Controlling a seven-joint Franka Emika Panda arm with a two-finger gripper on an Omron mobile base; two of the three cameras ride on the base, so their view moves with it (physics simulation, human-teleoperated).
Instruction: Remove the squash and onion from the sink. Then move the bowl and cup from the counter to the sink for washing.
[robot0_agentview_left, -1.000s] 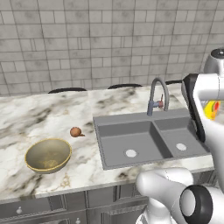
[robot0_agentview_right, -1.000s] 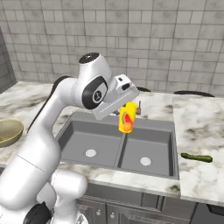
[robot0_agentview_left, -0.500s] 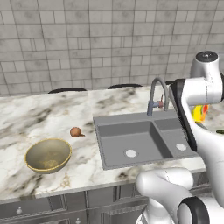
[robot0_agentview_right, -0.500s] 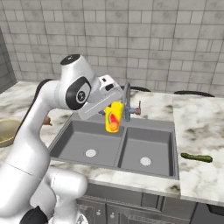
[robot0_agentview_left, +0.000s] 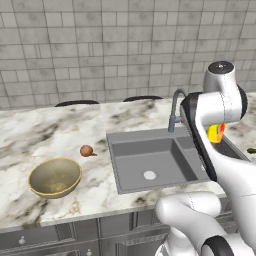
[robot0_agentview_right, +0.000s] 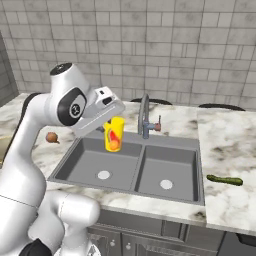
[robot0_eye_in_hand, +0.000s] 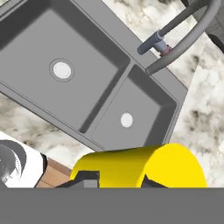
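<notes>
- Gripper (robot0_agentview_right: 111, 131) clamped on the cup (robot0_agentview_right: 114, 134), jaws pinching its yellow wall; in the hand view the cup (robot0_eye_in_hand: 144, 168) sits between the dark finger tips.
- Cup held in the air over the sink (robot0_agentview_right: 150, 149), above the back of its left basin, near the faucet (robot0_agentview_right: 144, 114) but apart from it.
- Seen from the left base view as a yellow patch (robot0_agentview_left: 215, 133) peeking past the arm, over the right part of the sink (robot0_agentview_left: 114, 140).
- Both basins bare apart from the white drain holes, as seen in the hand view of the sink (robot0_eye_in_hand: 173, 89).
- Onion (robot0_agentview_left: 87, 150) resting on the marble counter (robot0_agentview_left: 30, 135) left of the sink, just beyond the bowl (robot0_agentview_left: 55, 177); visible too in the right base view (robot0_agentview_right: 52, 137) beside the arm.
- Bowl upright on the counter near its front edge, well apart from the sink.
- Squash (robot0_agentview_right: 225, 180) lying flat on the counter (robot0_agentview_right: 225, 145) right of the sink, near the front edge.
</notes>
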